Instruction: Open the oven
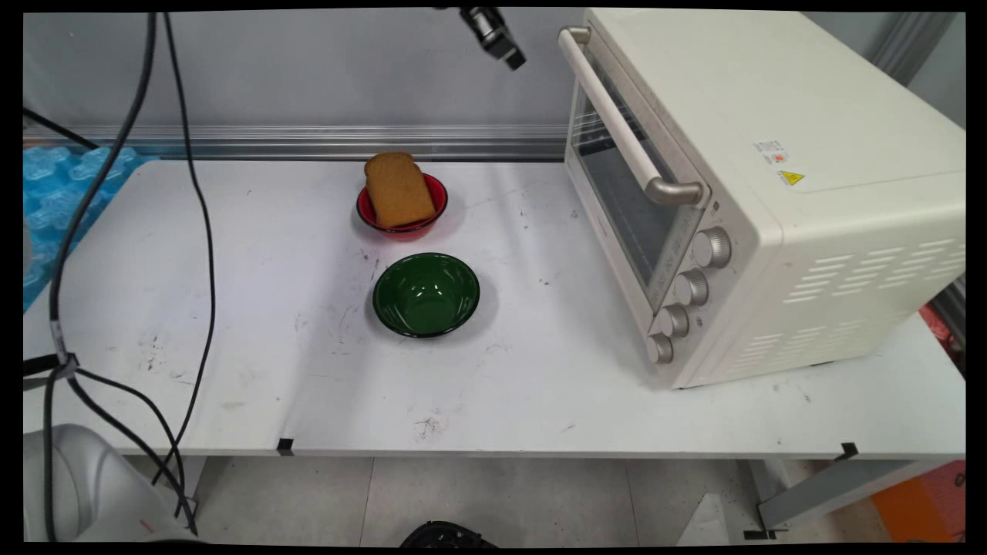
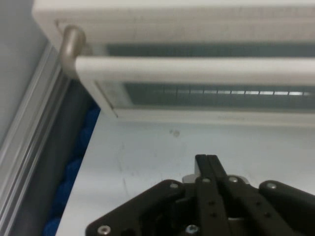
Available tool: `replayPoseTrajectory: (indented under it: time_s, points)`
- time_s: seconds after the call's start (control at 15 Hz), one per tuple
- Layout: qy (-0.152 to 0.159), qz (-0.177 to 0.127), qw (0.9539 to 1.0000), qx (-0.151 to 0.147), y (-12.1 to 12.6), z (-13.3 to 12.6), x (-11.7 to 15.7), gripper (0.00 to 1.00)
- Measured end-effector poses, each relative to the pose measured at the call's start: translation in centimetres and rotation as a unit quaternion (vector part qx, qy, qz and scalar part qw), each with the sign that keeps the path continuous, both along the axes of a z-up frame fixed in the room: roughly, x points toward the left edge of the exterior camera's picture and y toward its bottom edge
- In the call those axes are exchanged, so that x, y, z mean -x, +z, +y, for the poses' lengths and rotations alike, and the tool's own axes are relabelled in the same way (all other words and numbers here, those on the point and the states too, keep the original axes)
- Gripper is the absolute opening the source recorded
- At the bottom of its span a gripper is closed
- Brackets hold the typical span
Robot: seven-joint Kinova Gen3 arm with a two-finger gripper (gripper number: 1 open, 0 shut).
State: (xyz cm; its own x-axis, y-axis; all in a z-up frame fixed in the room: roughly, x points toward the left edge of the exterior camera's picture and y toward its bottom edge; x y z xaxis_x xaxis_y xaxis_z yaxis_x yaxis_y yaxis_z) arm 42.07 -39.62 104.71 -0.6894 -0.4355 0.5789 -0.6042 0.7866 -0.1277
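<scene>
Counter (image 1: 540,385) carrying oven (image 1: 771,193) at right, door shut. Green bowl (image 1: 426,294) near centre, empty; red bowl (image 1: 401,206) just beyond, holding a bread slice (image 1: 398,190). Gripper (image 2: 207,169) raised high, closed with fingers together, nothing held, nearest the oven handle (image 2: 197,69).

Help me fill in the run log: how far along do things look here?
Done: a bread slice leans in the red bowl. In hand: nothing; the claw is shut and empty, raised high beside the far end of the oven's handle. Untouched: the oven door is closed and the green bowl is empty.
</scene>
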Motion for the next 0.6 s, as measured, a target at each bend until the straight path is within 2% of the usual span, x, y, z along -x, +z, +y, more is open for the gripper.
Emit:
replayPoseTrajectory:
  time_s: [0.6]
  points:
    - [-0.011, 0.030, 0.9995, -0.010, 1.6, -2.6, 3.7, 0.00]
